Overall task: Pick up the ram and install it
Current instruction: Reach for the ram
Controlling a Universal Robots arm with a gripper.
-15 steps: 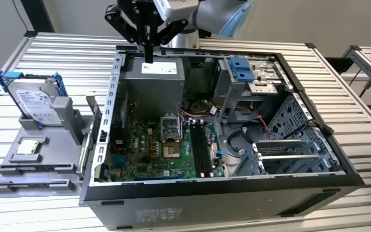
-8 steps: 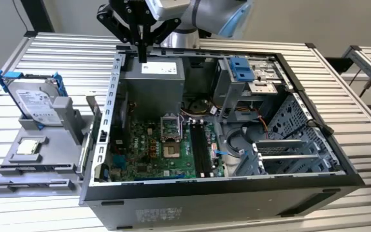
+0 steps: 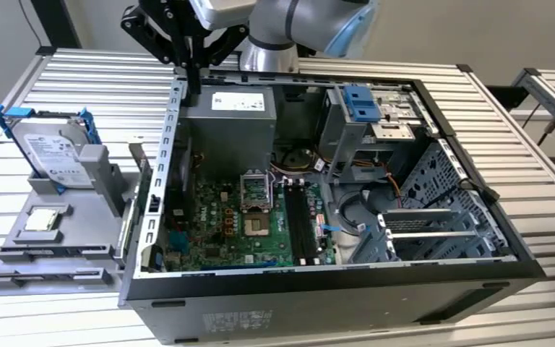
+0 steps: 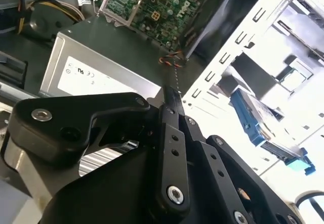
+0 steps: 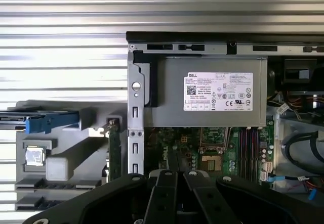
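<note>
The silver-grey arm hangs over the far edge of the surface in the exterior view, its black tool pointing straight down, fingers pressed together, gripping nothing.

The arm is a fat, round, shiny grey tube. A light blue cap sits at its three o'clock side. At its nine o'clock side is the gripper. It is all black and made of flat bars with round ends. In the second wrist view, small silver screws shine on those bars, and little round holes dot them.
</note>
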